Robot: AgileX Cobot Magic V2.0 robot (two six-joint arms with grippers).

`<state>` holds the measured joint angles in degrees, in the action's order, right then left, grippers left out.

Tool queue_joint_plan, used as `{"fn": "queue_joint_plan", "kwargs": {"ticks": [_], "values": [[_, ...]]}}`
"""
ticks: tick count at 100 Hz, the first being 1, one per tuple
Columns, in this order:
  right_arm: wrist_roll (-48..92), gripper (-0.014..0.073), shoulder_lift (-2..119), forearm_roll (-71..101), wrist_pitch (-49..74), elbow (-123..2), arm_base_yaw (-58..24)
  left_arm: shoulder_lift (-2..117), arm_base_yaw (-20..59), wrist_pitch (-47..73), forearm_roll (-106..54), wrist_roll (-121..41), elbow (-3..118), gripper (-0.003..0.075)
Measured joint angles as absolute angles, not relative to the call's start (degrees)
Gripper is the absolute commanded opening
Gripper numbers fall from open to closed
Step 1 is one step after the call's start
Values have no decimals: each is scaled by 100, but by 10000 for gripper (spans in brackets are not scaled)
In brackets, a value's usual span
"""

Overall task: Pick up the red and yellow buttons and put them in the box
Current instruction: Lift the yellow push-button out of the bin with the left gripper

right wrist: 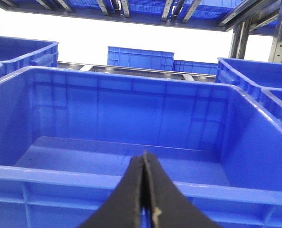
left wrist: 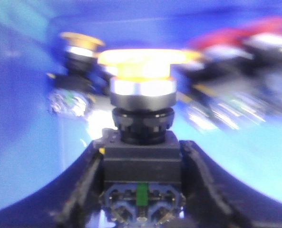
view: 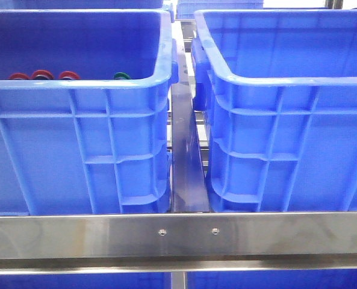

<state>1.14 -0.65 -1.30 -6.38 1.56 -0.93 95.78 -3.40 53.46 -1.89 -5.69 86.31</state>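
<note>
In the left wrist view my left gripper is shut on the black body of a yellow button, whose yellow cap points away from the fingers. The picture is blurred by motion. Behind it lie another yellow button and red buttons on a blue floor. The front view shows red buttons peeking over the near wall of the left blue crate; neither gripper appears there. My right gripper is shut with nothing in it, just outside the near rim of an empty blue box.
A green round piece sits beside the red ones in the left crate. The right blue crate stands next to it, with a metal divider between them and a steel rail in front. More blue crates stand behind.
</note>
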Motion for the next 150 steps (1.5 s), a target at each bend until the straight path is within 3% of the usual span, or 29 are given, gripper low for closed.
{"fn": "queue_joint_plan", "kwargs": {"ticks": [55, 82, 119, 136, 150], "values": [[114, -67, -65, -130, -638, 156, -93, 7176, -87, 5133, -1415, -1757, 6429, -19], [114, -67, -65, -130, -638, 156, -93, 6308, 649, 5476, -1889, -2664, 6258, -19], [-219, -67, -65, 0, -784, 142, -93, 6152, 1501, 6320, -3743, -4967, 6258, -19], [-782, -67, -53, 30, 0, -640, -143, 6152, 1805, 6359, -3907, -5291, 6258, -19], [-975, -67, 450, 393, 1522, -1897, -299, 6152, 2013, 6359, -3907, -5412, 6258, -19]]}}
